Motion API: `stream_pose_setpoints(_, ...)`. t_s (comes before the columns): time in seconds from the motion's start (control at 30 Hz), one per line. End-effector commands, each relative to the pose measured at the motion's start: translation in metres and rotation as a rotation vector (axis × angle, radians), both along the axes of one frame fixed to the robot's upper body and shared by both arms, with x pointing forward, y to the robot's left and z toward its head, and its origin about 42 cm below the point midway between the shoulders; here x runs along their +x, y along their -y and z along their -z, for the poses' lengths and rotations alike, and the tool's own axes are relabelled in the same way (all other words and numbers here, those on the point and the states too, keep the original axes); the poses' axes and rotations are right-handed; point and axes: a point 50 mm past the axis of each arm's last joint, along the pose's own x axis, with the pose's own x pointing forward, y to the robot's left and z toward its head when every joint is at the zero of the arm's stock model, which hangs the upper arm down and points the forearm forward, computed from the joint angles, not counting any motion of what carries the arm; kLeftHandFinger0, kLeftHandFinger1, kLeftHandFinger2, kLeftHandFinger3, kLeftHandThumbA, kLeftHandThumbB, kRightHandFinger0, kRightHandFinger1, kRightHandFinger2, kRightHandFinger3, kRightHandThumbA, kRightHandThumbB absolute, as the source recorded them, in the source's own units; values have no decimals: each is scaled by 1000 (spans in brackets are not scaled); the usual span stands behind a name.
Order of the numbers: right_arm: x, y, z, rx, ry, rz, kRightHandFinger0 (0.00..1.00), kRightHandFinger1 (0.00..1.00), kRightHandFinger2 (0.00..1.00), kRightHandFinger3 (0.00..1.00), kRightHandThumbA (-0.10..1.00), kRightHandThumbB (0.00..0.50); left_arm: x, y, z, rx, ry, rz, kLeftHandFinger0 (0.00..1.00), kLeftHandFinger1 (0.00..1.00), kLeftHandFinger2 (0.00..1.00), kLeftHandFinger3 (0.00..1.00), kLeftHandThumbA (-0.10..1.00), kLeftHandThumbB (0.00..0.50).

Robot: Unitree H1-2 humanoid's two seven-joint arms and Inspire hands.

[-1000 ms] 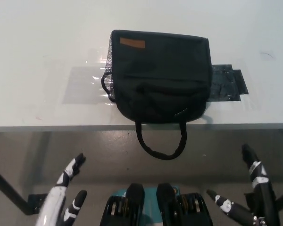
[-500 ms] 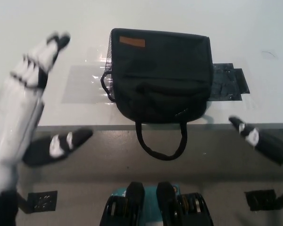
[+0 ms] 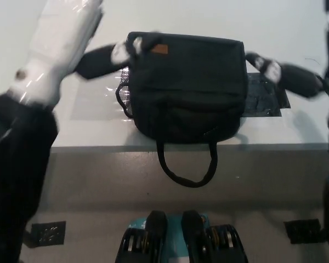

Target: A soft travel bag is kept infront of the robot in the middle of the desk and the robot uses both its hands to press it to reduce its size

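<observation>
A black soft travel bag [image 3: 186, 90] with a small brown tag [image 3: 160, 49] lies in the middle of the white desk [image 3: 22, 126]. Its handle loop [image 3: 186, 172] hangs over the desk's front edge. My white left hand [image 3: 98, 52] reaches in from the upper left, open, with a finger touching the bag's far left corner. My black right hand [image 3: 288, 74] comes in from the right edge, open, one finger reaching the bag's far right side. Most of the right hand is cut off by the picture's edge.
A black flat patch [image 3: 268, 98] lies on the desk under the bag's right side. A clear glossy patch [image 3: 96, 98] lies at its left. The desk's front edge [image 3: 98, 148] runs just before the bag, with grey floor below.
Both hands have risen from below the desk's edge and swung in towards the bag's far corners. The bag has not visibly moved.
</observation>
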Motion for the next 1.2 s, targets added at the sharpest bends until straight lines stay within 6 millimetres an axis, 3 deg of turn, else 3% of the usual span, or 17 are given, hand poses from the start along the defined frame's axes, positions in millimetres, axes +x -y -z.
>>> stream_pose_setpoints(0.0,46,-24,-33,-83,-125,-5,1000,1000,1000,1000,1000,247,44,5,-34,146,99,-130,1000,1000,1000,1000,1000,65)
stream_pose_setpoints(0.17,90,-42,-43,-163,-214,18,1000,1000,1000,1000,1000,218,84,22,-41,232,30,-203,1000,1000,1000,1000,1000,0)
stream_pose_setpoints(0.33,119,-61,-47,-203,-285,46,1000,1000,1000,1000,1000,220,110,33,-41,276,-4,-239,1000,1000,1000,1000,1000,0)
stream_pose_setpoints(0.53,144,-72,-43,-202,-388,48,1000,1000,1000,1000,1000,198,127,49,-38,319,-73,-272,1000,1000,1000,1000,1000,25)
stream_pose_setpoints(0.7,159,-64,-26,-190,-475,57,1000,1000,1000,1000,1000,198,129,54,-32,373,-142,-287,1000,1000,1000,1000,1000,0)
stream_pose_setpoints(0.77,165,-55,-16,-171,-526,66,1000,1000,1000,1000,1000,227,131,55,-24,375,-161,-280,1000,1000,1000,1000,1000,0)
stream_pose_setpoints(0.87,171,-47,-7,-104,-589,40,1000,1000,1000,1000,1000,238,133,52,-13,372,-166,-280,1000,1000,1000,1000,901,0)
stream_pose_setpoints(1.03,180,-28,14,-9,-649,-16,1000,1000,1000,1000,1000,191,136,41,5,355,-197,-280,1000,1000,1000,1000,896,0)
stream_pose_setpoints(1.17,185,-10,32,24,-684,4,1000,1000,1000,1000,1000,244,139,34,18,366,-235,-295,1000,1000,1000,1000,908,0)
